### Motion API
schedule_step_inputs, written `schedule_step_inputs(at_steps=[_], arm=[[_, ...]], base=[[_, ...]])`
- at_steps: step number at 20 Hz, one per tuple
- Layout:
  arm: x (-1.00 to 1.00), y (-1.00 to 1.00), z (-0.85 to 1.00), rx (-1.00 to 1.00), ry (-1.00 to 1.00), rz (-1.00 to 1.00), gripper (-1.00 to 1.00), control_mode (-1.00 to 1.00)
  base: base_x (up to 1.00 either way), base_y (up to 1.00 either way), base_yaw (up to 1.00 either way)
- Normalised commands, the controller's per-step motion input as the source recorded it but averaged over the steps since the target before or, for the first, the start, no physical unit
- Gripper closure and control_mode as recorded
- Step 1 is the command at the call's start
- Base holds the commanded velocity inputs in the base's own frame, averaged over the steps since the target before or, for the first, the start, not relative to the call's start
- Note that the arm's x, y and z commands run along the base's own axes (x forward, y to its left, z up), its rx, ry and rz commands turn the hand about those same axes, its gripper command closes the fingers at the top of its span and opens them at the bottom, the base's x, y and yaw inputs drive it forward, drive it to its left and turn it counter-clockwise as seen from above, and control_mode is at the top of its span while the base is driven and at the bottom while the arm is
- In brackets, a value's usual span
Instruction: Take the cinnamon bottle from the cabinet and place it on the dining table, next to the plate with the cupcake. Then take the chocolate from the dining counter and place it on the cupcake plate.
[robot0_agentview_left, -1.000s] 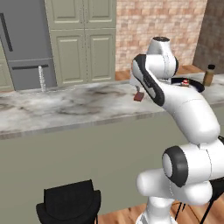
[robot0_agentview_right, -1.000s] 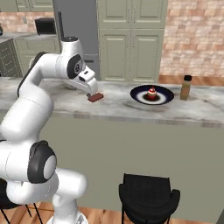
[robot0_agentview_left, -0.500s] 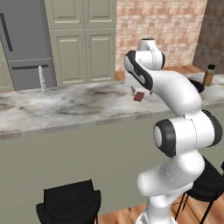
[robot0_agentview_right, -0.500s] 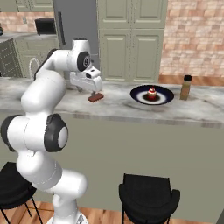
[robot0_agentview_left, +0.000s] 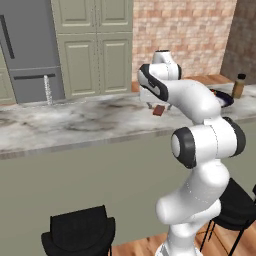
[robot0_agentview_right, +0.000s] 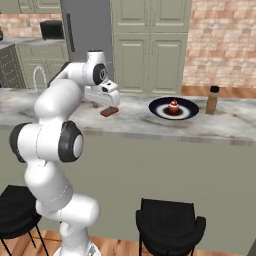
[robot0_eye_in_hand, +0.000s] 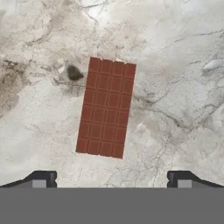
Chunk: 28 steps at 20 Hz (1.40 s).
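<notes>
chocolate (robot0_eye_in_hand: 106, 107) lying flat on the marble tabletop (robot0_eye_in_hand: 183, 87) | fingers (robot0_eye_in_hand: 43, 178) spread wide right above it, nothing grabbed | cupcake (robot0_agentview_right: 173, 106) on plate (robot0_agentview_right: 157, 107), bottle (robot0_agentview_right: 213, 99) just beside

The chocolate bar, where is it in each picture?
Left base view: the small flat reddish-brown chocolate bar lies right of centre on the grey-white marble counter, beside the white arm.
Right base view: left of centre, under the hand.
Hand view: middle.
Shared landmark: the veined marble it lies on.
</notes>
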Motion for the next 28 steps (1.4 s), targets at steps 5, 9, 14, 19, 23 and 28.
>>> schedule_step_inputs(at_steps=[5, 9, 14, 19, 23, 28], arm=[[0.25, -0.08, -0.23, 0.00, 0.00, 0.00, -1.00, -1.00], [0.24, -0.02, -0.13, 0.00, -0.01, 0.00, -1.00, -1.00], [0.23, -0.01, -0.08, 0.00, -0.04, 0.00, -1.00, -1.00], [0.12, 0.00, -0.14, 0.00, -0.01, 0.00, -1.00, -1.00], [0.00, 0.00, -0.43, 0.00, 0.00, 0.00, -1.00, -1.00], [0.02, -0.03, -0.35, 0.00, 0.00, 0.00, -1.00, -1.00]], base=[[0.00, 0.00, 0.00], [0.00, 0.00, 0.00], [0.00, 0.00, 0.00], [0.00, 0.00, 0.00], [0.00, 0.00, 0.00], [0.00, 0.00, 0.00]])
